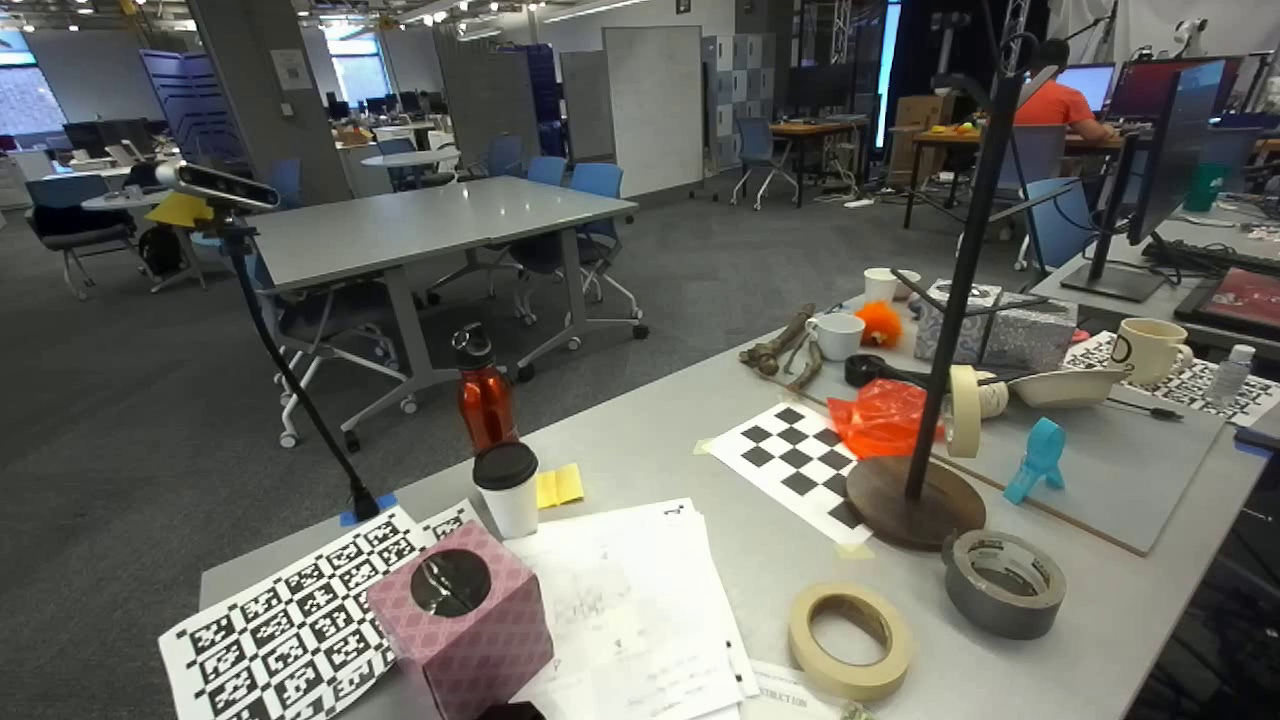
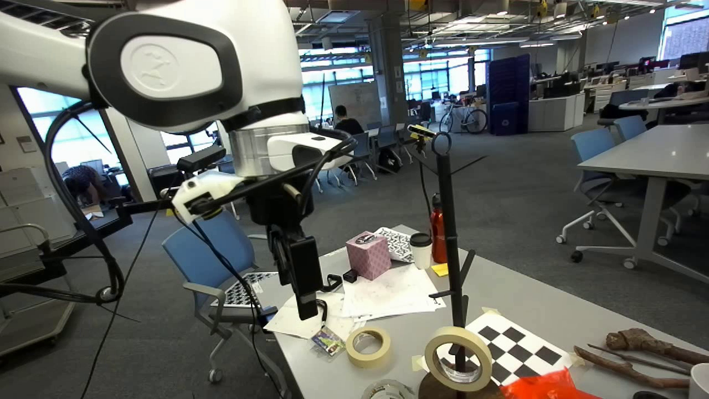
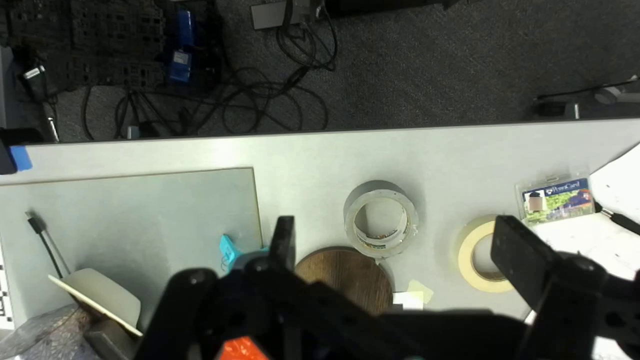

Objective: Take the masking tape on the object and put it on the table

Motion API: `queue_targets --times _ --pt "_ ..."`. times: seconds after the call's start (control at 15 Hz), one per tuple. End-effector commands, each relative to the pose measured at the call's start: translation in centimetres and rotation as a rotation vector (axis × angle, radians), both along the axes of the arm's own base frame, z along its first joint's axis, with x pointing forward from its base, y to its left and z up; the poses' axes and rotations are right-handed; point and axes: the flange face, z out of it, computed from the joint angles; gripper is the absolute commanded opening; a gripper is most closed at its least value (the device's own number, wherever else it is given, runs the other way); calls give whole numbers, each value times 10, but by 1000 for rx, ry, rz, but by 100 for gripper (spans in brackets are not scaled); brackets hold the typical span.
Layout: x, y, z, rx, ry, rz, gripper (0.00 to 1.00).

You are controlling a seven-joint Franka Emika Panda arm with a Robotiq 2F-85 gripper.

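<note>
Room fairly bright, mixed lt: daylight from b/g windows, nearly blown out in an exterior view, plus ceiling lamps, w/ small glints on the rear table. Wrist view: table pale, glare patch nr its edge, faint shadow rt of grey tape roll; floor v. dark, jaws near-black & out of focus. Far b/g softish, wide-angle distortion tilts pillar outward

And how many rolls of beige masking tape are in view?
2: one roll hangs on the stand, another roll lies flat on the table near the grey duct tape. More could be hidden.
</note>
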Motion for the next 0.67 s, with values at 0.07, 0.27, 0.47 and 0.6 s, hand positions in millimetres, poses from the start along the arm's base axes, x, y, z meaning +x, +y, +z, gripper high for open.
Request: queue_targets --times 0.07,0.27,0.47,0.6 --pt "19 19 -7 3 -10 9 100" --pt "13 15 -12 -11 9 20 100" --pt "14 16 -11 -12 7 20 100" --pt "14 15 -11 -12 7 20 100"
